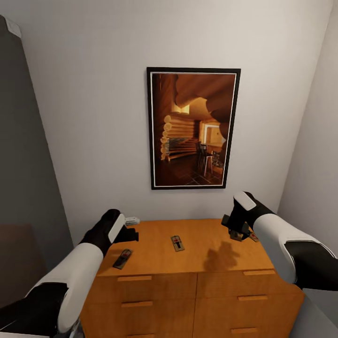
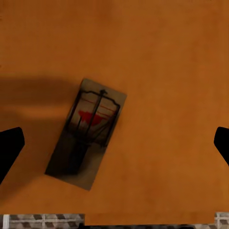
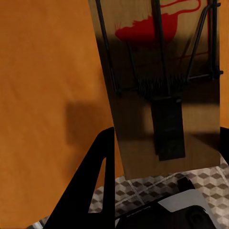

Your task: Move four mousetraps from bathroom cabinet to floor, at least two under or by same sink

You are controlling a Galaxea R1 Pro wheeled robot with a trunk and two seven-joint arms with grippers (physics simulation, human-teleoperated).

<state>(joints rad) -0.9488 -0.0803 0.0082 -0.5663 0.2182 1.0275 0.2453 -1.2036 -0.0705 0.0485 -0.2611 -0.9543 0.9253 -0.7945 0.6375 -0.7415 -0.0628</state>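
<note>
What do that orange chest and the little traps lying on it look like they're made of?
The cabinet looks like orange-brown wood with a smooth satin finish: faint grain, soft shadows, no glare. The mousetrap close to the right gripper looks like a flat pale wooden board with a red printed mark, carrying thin dark wire and a coiled spring, probably metal. The renders leave this uncertain.

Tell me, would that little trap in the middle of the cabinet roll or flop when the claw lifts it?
Probably neither. The trap looks like a flat, stiff board lying flush on the cabinet, so it should slide rather than roll. Being thin, it seems light but awkward to pinch.
</note>
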